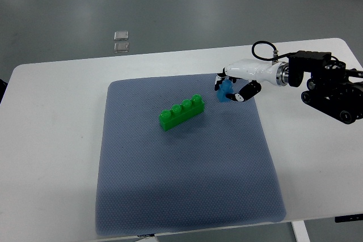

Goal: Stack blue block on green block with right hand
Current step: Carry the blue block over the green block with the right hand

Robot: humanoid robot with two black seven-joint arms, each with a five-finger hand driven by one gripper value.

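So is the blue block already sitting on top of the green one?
No, the blue block is in the right hand, off to the side of the green block on the mat.

Single top view, looking steeply down from the robot's side.

Set fairly high and back, taking in the whole white table (51,117) and grey mat (187,185), with floor (170,4) beyond the far edge.

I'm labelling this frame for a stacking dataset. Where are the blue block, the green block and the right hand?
blue block (226,89): top view, its visible face between the fingers.
green block (181,112): top view, middle of its studded top.
right hand (233,89): top view, the hand's middle, curled around the blue block.
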